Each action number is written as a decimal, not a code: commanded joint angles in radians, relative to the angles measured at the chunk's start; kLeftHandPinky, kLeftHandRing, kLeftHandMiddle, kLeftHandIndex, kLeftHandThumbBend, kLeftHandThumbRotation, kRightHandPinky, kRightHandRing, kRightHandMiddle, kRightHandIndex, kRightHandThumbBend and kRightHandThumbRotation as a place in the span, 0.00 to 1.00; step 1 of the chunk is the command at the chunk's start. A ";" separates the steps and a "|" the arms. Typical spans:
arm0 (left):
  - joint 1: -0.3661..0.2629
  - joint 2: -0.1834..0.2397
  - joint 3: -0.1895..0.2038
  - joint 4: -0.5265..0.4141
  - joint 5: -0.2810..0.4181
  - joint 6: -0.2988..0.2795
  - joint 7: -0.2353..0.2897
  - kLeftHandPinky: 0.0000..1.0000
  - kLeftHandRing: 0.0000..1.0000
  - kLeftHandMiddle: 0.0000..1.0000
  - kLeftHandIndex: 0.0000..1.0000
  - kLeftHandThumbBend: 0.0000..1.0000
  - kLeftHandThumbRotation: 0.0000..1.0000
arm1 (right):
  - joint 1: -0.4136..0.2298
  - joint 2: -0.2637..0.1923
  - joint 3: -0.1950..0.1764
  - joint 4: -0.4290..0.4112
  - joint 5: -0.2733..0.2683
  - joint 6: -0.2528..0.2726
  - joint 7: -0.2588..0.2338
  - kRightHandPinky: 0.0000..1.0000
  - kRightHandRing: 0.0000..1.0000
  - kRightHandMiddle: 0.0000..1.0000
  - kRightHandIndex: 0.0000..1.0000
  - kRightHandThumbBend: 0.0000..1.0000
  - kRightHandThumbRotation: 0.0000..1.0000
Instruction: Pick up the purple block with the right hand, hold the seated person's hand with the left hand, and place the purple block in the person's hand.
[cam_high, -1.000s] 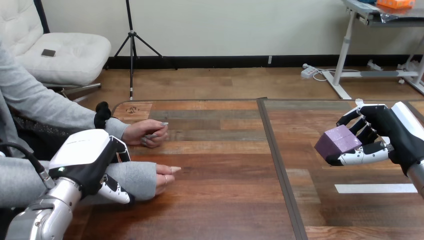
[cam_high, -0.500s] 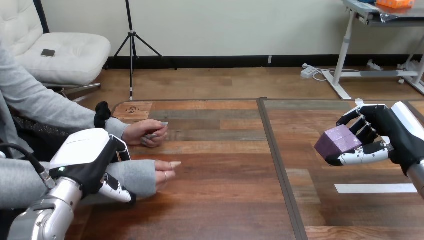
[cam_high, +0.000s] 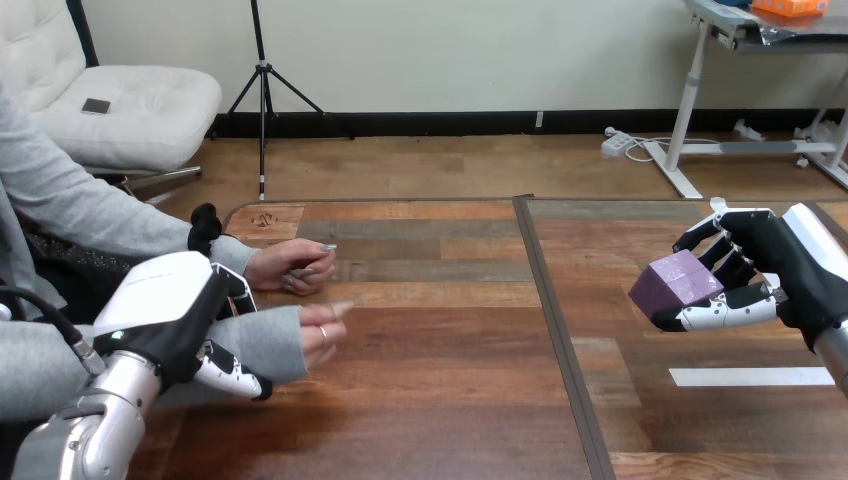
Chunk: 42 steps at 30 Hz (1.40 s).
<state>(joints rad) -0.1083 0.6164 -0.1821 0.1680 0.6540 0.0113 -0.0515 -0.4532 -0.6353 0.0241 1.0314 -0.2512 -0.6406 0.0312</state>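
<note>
Over the wooden table (cam_high: 450, 400), right hand (cam_high: 790, 270) clasps boxy purple block (cam_high: 675, 283).

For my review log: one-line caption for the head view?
The right hand holds the purple block over the table; left hand clasps the person's wrist.

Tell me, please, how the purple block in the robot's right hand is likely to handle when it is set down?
The purple block looks rigid: its edges are straight in the right hand's grip. With flat faces and square corners it should sit, not roll. It is probably light, since one hand alone carries it above the table.
</note>
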 joint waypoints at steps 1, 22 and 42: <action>-0.023 0.000 0.017 -0.039 -0.008 0.020 -0.021 0.22 0.29 0.37 0.38 0.83 0.00 | -0.052 -0.019 -0.020 -0.048 0.010 -0.012 -0.015 0.31 0.35 0.39 0.43 0.83 0.00; -0.031 0.058 -0.038 -0.061 0.151 0.058 -0.115 0.44 0.52 0.57 0.58 0.93 0.00 | -0.053 -0.017 -0.021 -0.052 0.010 -0.004 -0.018 0.31 0.34 0.39 0.43 0.83 0.00; -0.032 0.055 -0.036 -0.070 0.193 0.067 -0.135 0.45 0.56 0.62 0.62 0.97 0.02 | -0.057 -0.018 -0.019 -0.043 0.004 -0.015 -0.027 0.33 0.36 0.40 0.43 0.84 0.00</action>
<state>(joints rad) -0.1129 0.6550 -0.2166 0.1324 0.8358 0.0716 -0.1787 -0.4532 -0.6353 0.0241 1.0311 -0.2516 -0.6405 0.0307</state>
